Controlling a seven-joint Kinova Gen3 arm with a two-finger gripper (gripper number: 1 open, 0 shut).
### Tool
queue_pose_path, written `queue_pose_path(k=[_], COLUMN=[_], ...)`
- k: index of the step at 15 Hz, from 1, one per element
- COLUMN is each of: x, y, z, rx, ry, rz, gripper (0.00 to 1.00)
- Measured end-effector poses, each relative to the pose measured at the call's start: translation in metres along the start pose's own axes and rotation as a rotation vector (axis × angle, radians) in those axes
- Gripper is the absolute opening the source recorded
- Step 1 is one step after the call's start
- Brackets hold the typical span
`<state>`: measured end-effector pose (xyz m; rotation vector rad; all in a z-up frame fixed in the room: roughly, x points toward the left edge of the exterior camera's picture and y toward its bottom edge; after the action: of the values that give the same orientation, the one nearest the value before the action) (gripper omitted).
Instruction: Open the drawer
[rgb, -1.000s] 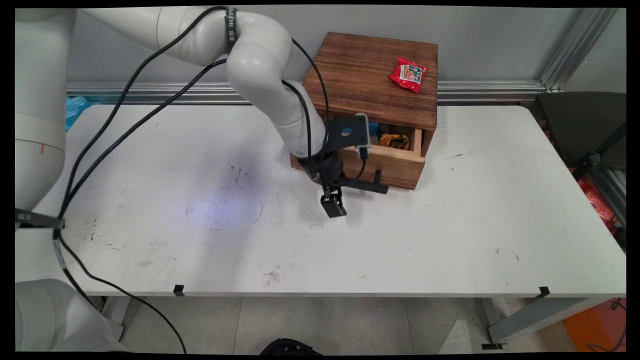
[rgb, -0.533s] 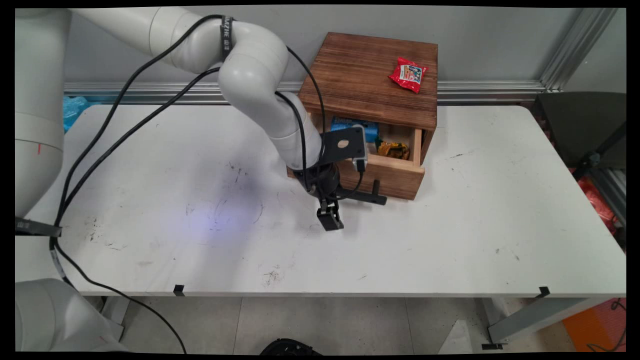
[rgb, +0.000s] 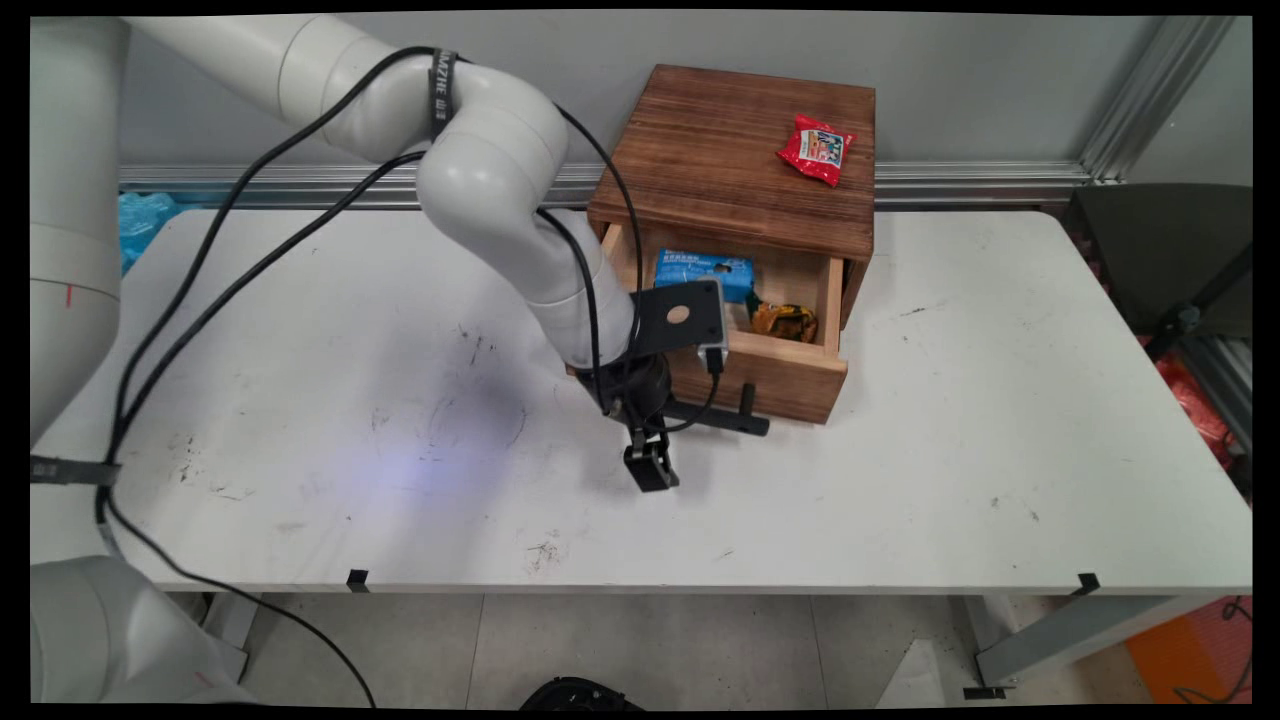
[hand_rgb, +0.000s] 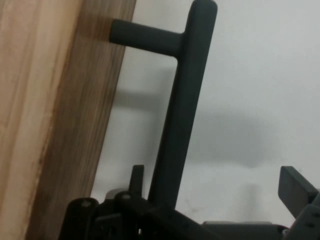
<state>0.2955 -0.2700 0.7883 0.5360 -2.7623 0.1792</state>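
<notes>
Hand view alone shows the hand spread wide around the drawer handle.

cabinet: showing dark, rough-grained wood
drawer: showing paler, smoother wood
handle: looking matt black
table: looking smooth, scuffed white
packet: gleaming glossy red

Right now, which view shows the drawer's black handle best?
The hand view: the black handle fills it, its bar and one post into the wooden drawer front plain. The main view shows only its right end beside the gripper; the wrist hides the rest.
</notes>
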Motion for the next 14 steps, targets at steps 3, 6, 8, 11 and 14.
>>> queue_pose_path(k=[3,6,8,11,14], x=[-0.002,-0.004,-0.004,-0.005,-0.006], y=[0.008,0.017,0.023,0.033,0.041], z=[-0.001,-0.003,-0.004,-0.007,-0.009], rx=[-0.002,0.001,0.002,0.001,-0.001], ry=[-0.005,-0.01,-0.013,-0.017,-0.02], rz=[-0.003,-0.002,0.0,0.001,0.001], gripper=[1.0,1.0,1.0,1.0,1.0])
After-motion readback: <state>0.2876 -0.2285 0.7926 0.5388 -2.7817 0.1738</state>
